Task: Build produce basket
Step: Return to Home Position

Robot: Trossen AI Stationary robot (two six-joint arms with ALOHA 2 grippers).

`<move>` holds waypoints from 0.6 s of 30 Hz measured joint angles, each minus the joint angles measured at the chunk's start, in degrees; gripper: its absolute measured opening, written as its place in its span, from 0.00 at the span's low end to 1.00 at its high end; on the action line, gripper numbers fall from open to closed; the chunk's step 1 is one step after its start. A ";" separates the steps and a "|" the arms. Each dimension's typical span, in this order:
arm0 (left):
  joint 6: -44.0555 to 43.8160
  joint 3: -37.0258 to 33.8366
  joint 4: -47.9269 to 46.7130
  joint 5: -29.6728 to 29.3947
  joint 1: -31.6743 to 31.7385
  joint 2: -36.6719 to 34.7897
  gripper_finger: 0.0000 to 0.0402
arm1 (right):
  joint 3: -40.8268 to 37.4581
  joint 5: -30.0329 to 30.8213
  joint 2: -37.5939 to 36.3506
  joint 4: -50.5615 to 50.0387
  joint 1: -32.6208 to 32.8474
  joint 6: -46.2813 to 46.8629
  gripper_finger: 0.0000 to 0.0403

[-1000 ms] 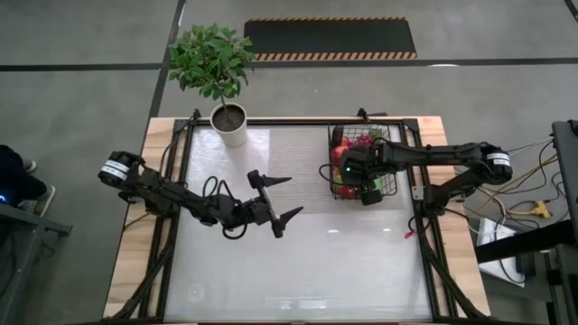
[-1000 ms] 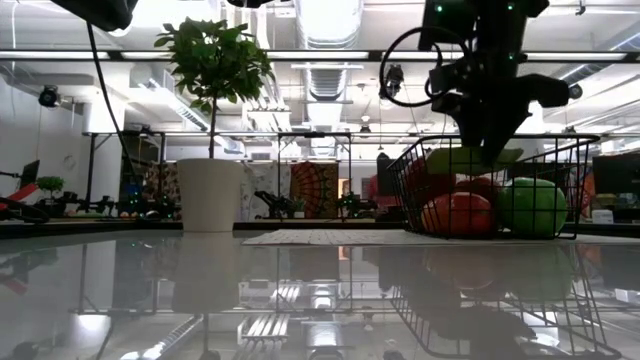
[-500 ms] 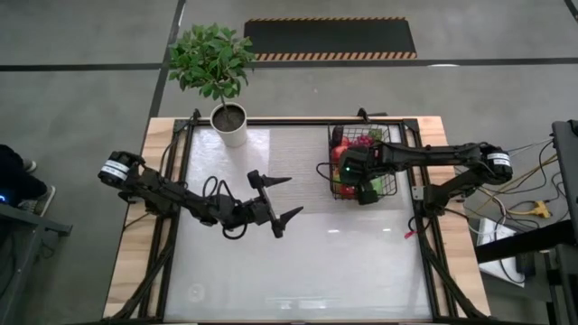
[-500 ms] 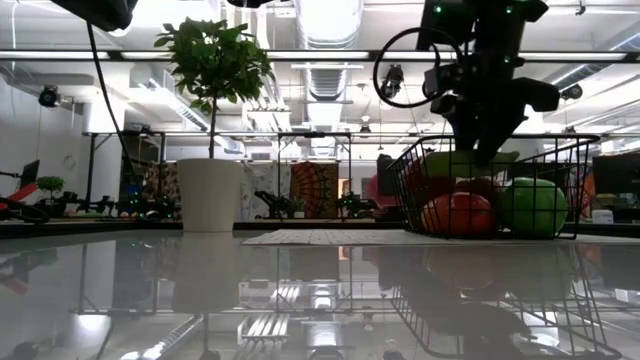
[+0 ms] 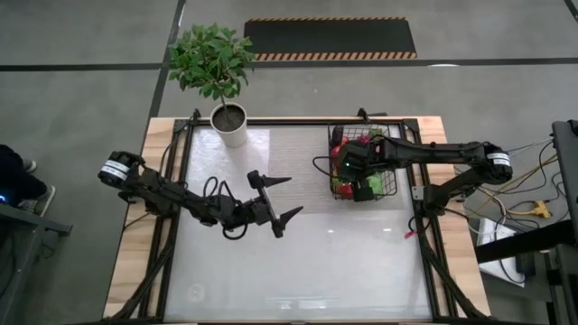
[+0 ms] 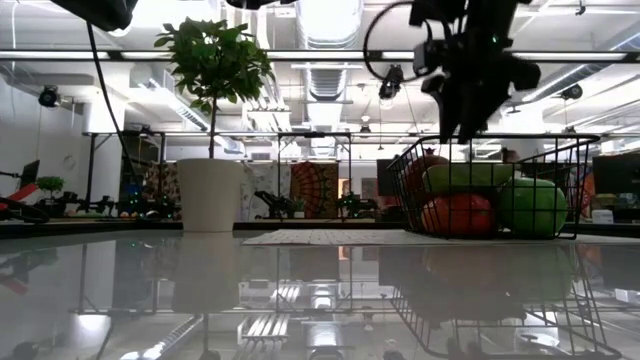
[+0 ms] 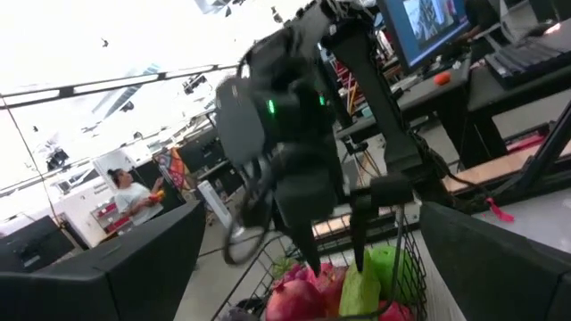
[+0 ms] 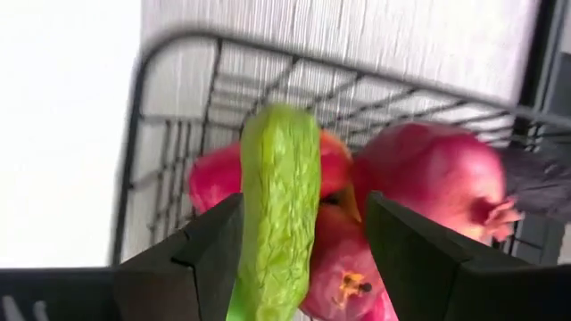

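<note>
Glossy white bench [image 5: 316,262] below, busy lab beyond. Produce sits heaped in the basket [image 6: 578,185] on the bench's right side: a cucumber [image 8: 278,205] lies atop a pomegranate [image 8: 437,183], with a green apple [image 6: 530,205] beside them. The right pincer [image 7: 333,250] hangs just above the pile, fingers spread, holding nothing. The left pincer [image 5: 294,197] waits mid-bench, wide open and empty too. I judge these toys light, hard and slick (round ones roll), so I'd grip the cucumber across its middle.
</note>
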 joint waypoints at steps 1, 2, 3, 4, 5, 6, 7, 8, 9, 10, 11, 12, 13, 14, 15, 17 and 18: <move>0.00 0.00 -0.42 -0.42 -0.16 0.00 0.98 | 0.96 -0.03 -0.01 -0.23 0.45 1.10 0.54; 0.04 0.00 -0.90 -0.42 -0.31 0.00 0.98 | 1.85 -0.06 -0.03 -0.29 1.06 2.33 0.54; 0.27 0.00 -1.32 -0.53 -0.59 -0.02 0.98 | 2.63 -0.06 -0.07 -0.33 1.72 3.70 0.54; 0.65 0.00 -1.57 -0.56 -0.84 -0.02 0.98 | 3.37 -0.08 -0.15 -0.45 2.54 5.36 0.53; 1.37 0.00 -1.74 -0.68 -1.18 -0.02 0.98 | 3.84 -0.06 -0.30 -0.28 3.68 7.18 0.52; 2.11 0.00 -2.33 -0.91 -1.60 -0.06 0.98 | 3.98 -0.08 -0.49 0.54 5.00 8.90 0.51; 3.01 0.00 -3.54 -1.03 -2.10 -0.32 0.98 | 3.92 -0.28 -0.74 2.01 6.44 10.20 0.49; 3.56 0.00 -5.77 -1.51 -2.76 -0.91 0.98 | 3.37 -0.87 -1.04 4.54 8.19 11.06 0.47; 3.81 0.00 -8.56 -1.67 -3.52 -1.73 0.98 | 2.43 -1.63 -1.37 7.68 10.09 11.71 0.45; 3.36 0.00 -11.33 -1.63 -4.26 -2.65 0.98 | 1.07 -1.92 -1.75 11.58 12.20 11.78 0.42; 2.24 0.00 -14.22 -1.40 -5.06 -3.74 0.98 | -0.46 -1.98 -2.01 16.19 14.39 11.56 0.40; 0.60 0.00 -17.93 -0.21 -5.91 -5.19 0.98 | -2.15 -1.94 -2.19 21.44 16.61 10.82 0.37; -1.27 0.00 -22.04 1.80 -6.69 -6.71 0.98 | -4.07 -1.78 -2.33 27.31 18.71 9.81 0.34; -3.50 0.00 -25.53 5.22 -7.33 -7.89 0.98 | -6.11 -1.75 -2.38 33.35 20.54 8.42 0.31; -5.74 0.00 -28.73 8.72 -7.85 -9.05 0.97 | -8.18 -1.77 -2.38 39.47 22.18 6.84 0.28; -9.07 -0.64 -34.50 14.24 -8.98 -11.40 0.94 | -12.55 -1.68 -2.12 52.00 24.65 2.52 0.22; -10.04 -1.43 -35.41 15.67 -9.32 -12.32 0.92 | -14.85 -1.59 -1.94 58.26 25.42 0.08 0.19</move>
